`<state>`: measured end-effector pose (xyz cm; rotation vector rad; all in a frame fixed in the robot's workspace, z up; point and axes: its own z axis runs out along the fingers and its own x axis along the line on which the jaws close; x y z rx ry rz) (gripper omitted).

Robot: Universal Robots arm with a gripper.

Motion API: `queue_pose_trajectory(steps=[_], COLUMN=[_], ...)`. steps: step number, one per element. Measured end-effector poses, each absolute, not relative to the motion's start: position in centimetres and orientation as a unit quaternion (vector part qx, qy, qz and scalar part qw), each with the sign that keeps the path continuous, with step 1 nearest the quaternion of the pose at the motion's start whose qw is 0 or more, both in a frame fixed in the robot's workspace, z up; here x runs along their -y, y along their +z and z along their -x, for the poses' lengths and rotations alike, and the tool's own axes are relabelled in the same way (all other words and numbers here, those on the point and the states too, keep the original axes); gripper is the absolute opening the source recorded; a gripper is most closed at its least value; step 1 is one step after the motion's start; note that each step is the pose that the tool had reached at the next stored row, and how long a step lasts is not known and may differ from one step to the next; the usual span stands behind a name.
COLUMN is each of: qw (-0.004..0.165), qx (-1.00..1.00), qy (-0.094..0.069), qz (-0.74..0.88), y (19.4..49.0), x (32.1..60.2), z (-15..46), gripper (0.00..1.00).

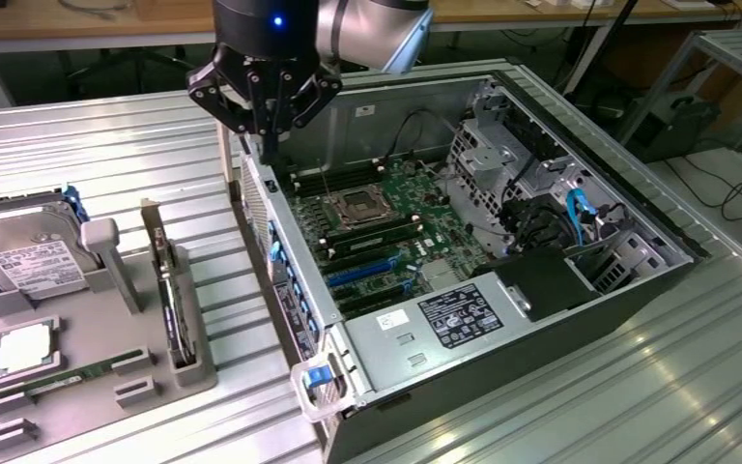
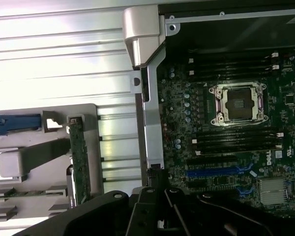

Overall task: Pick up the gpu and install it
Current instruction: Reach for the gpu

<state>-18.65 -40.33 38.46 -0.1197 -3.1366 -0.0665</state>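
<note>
Grey plastic formed the holder tray (image 1: 94,333) (image 2: 49,157) nearest the exterior view's lower left, set on a ribbed metal table (image 1: 113,145). In its near slots lay a slim green memory stick (image 1: 69,379) and a square silvery chip (image 1: 23,350). Just beyond them the gpu (image 1: 165,280) (image 2: 78,157) stood on edge between the tray's upright posts: a thin, flat rectangular card seen edge-on, dark in the exterior view and green-brown with fine component detail in the wrist view. Farther back in the same tray a boxy silver hard drive (image 1: 30,261) with a white label leaned in its cradle. Toward the exterior view's right lay the open computer case (image 1: 297,290) (image 2: 152,123). It held a labelled power supply (image 1: 455,317) at its near end, then a motherboard (image 1: 397,232) (image 2: 196,123) with blue expansion slots (image 1: 364,275) (image 2: 219,171) and an open processor socket (image 1: 358,208) (image 2: 238,103). Beyond that, the black gripper (image 1: 268,140) (image 2: 157,179) hung over the case's wall on the tray's side, its fingers pressed together with nothing between them, well apart from the gpu.
</note>
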Motion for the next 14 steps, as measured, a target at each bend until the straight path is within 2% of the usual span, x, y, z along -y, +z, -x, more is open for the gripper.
queue_pose_trajectory(steps=[14], qw=[0.008], qx=[0.999], qy=[-0.021], qz=[0.038], y=[38.1], x=[40.5], z=[19.9], gripper=[0.11])
